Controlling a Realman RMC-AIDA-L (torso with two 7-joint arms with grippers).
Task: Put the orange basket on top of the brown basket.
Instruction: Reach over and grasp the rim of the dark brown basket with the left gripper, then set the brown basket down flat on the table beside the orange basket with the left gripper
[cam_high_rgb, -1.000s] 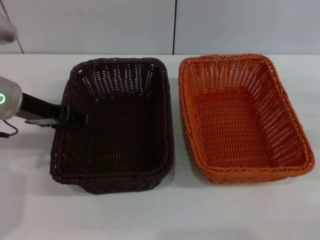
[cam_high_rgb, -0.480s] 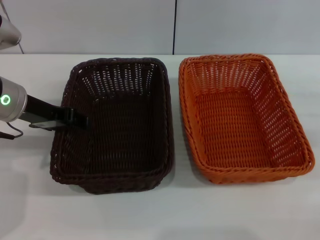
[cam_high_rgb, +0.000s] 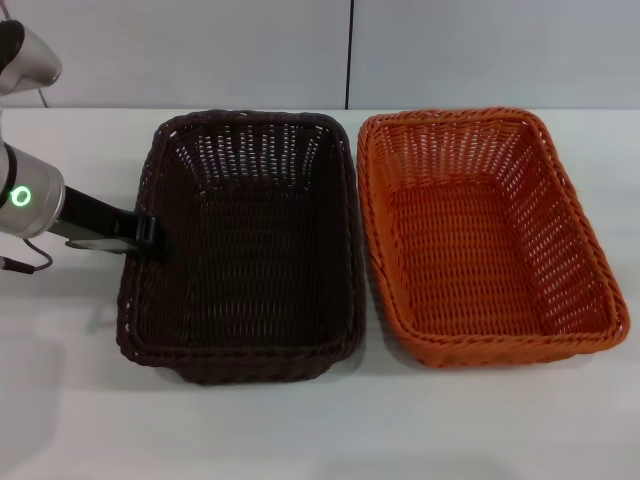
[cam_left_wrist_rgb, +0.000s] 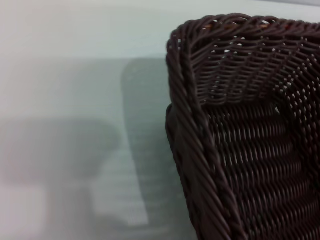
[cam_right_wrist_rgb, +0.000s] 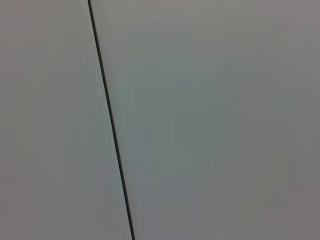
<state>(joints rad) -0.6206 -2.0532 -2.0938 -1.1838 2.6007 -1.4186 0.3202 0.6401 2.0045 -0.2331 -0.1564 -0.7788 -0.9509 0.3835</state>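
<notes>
Orange basket (cam_high_rgb: 487, 236) lengthwise front-to-back beside brown basket (cam_high_rgb: 245, 245); left end effector (cam_high_rgb: 150, 235) seemingly gripping the brown one's rim.

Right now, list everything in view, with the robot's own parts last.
brown basket: one, very dark brown, on the table's left half, empty, its right rim close beside the orange one.
orange basket: one, bright orange, on the table's right half, empty, standing on the table, not stacked.
table: one, white, under both baskets.
wall: pale grey panels with a dark vertical seam, behind the table.
left end effector: one, black, on a silver arm with a green light, at the brown basket's left rim.
right end effector: not in view; its wrist camera shows only the wall.
</notes>
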